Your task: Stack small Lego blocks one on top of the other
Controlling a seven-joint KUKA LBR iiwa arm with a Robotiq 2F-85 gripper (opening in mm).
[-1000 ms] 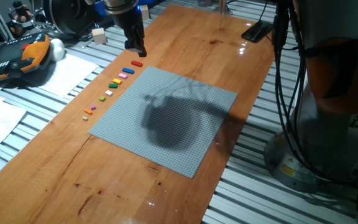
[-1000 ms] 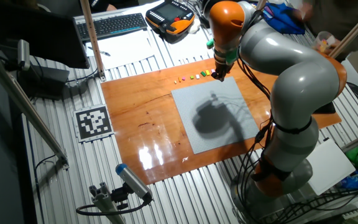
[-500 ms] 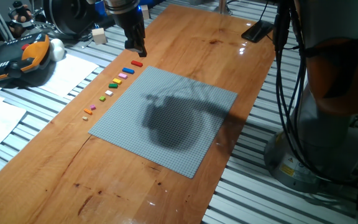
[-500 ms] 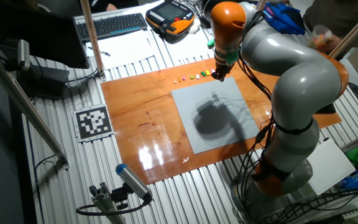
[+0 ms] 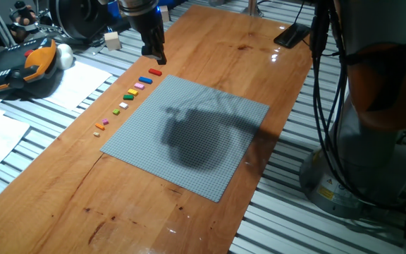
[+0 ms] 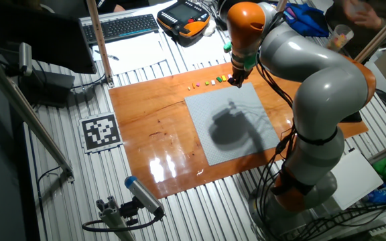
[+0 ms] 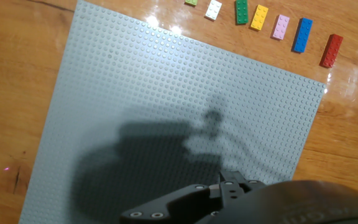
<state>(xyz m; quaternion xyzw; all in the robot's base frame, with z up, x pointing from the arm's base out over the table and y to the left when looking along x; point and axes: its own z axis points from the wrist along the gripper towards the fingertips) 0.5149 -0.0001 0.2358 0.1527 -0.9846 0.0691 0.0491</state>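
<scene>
KUKA iiwa arm (image 6: pixel 317 94): rounded light-grey segments with orange joint bands, black cables running beside its base, and a black gripper (image 5: pixel 154 51) with visible screws.

Small Lego blocks lie flat and separate in one row on the wooden tabletop, just beside the baseplate's edge, none stacked. Order along the row: red block (image 7: pixel 331 50), blue block (image 7: pixel 302 35), pink block (image 7: pixel 281 27), yellow block (image 7: pixel 259 17), green block (image 7: pixel 241 11), white block (image 7: pixel 214 9). A tan block (image 5: pixel 99 127) ends the row
</scene>
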